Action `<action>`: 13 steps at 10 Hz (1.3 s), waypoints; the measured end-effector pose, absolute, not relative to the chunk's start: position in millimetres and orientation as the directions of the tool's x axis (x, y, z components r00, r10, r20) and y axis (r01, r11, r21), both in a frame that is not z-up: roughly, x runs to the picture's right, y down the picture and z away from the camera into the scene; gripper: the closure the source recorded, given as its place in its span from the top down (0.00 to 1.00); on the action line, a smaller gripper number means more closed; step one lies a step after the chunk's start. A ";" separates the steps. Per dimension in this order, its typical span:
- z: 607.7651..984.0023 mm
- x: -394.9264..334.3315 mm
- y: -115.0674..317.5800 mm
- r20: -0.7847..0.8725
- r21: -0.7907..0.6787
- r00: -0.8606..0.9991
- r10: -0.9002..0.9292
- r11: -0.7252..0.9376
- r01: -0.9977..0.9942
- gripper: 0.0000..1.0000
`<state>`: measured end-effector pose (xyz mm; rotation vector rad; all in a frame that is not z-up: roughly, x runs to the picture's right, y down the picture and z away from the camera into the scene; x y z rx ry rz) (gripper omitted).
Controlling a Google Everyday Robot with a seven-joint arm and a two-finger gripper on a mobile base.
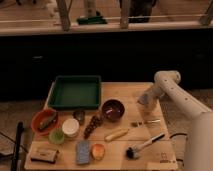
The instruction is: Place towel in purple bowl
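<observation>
The purple bowl stands near the middle of the wooden table, and nothing shows inside it. A blue-grey folded piece that looks like the towel lies flat near the table's front edge, left of the middle. My gripper hangs low over the table just right of the bowl, at the end of the white arm that comes in from the right. It is well away from the towel.
A green tray sits at the back left. An orange bowl, a white cup, a small green cup, a banana, a brush, an orange item and a flat block crowd the front.
</observation>
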<state>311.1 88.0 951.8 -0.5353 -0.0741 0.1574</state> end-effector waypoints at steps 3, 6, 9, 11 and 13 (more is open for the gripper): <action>964.4 311.8 92.4 0.031 -0.533 0.984 0.173 0.836 -0.130 0.52; 961.6 313.5 91.8 0.030 -0.536 0.985 0.169 0.834 -0.127 0.23; 957.9 314.6 90.3 0.027 -0.538 0.986 0.164 0.834 -0.124 0.00; 956.9 314.2 89.5 0.045 -0.536 0.987 0.154 0.837 -0.107 0.00; 947.7 317.5 85.4 0.089 -0.530 0.990 0.111 0.847 -0.047 0.00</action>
